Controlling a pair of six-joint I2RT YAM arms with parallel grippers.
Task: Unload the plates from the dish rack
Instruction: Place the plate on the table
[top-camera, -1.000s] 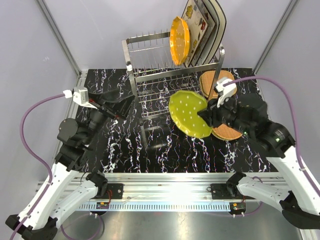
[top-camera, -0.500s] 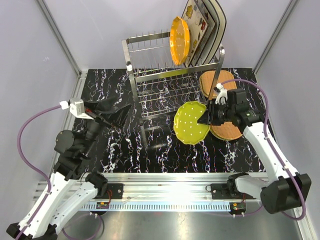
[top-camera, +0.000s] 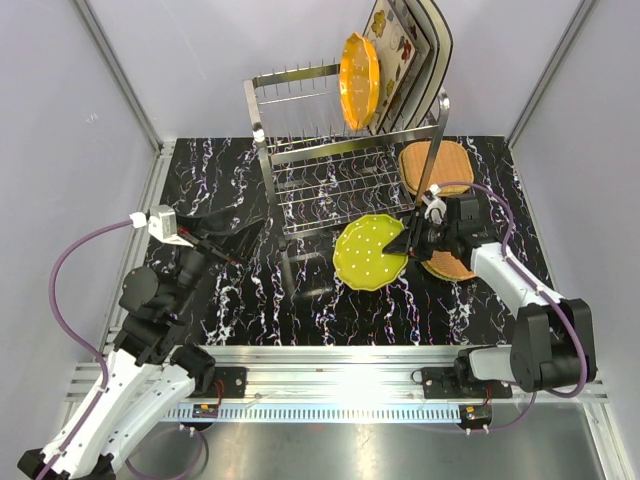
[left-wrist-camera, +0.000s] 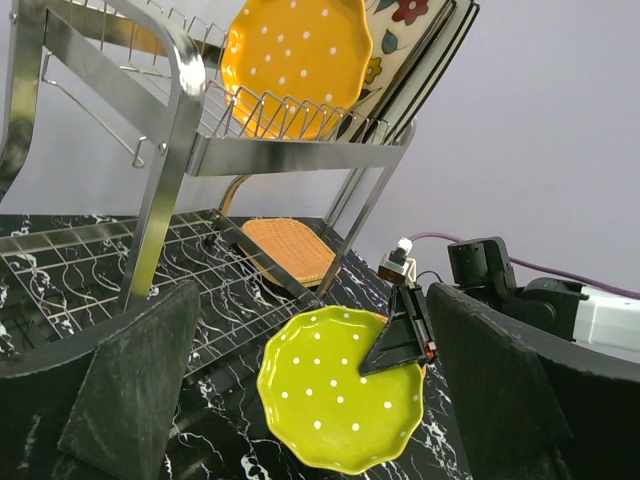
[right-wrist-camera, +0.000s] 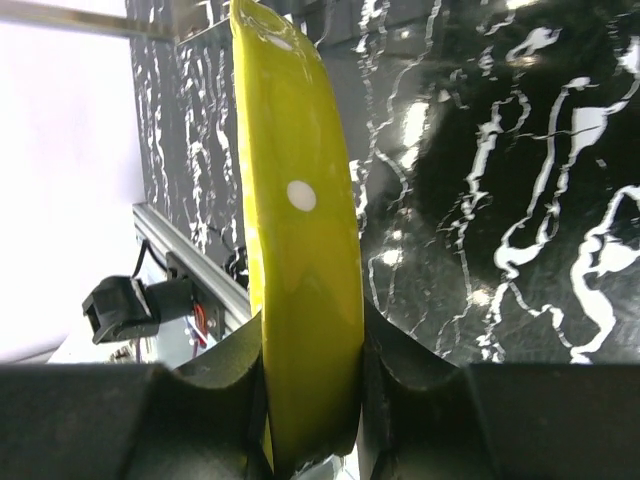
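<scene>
- Yellow-green scalloped plate (top-camera: 368, 252) is pinched by right gripper (top-camera: 403, 241) at 5 o'clock of steel wire dish rack (top-camera: 300, 150).
- Orange scalloped plate (top-camera: 358, 80) and square flowered cream plates (top-camera: 400, 50) are left racked.
- Left gripper (top-camera: 232, 232) is spread, empty.

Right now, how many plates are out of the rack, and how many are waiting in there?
Done: none yet; two tan woven placemats lie on the table beside the dish rack. In hand: the right claw pinches the yellow-green plate by its rim, out of the rack but not let go. Left: the orange plate and the square flowery plates stand on the top tier.
</scene>
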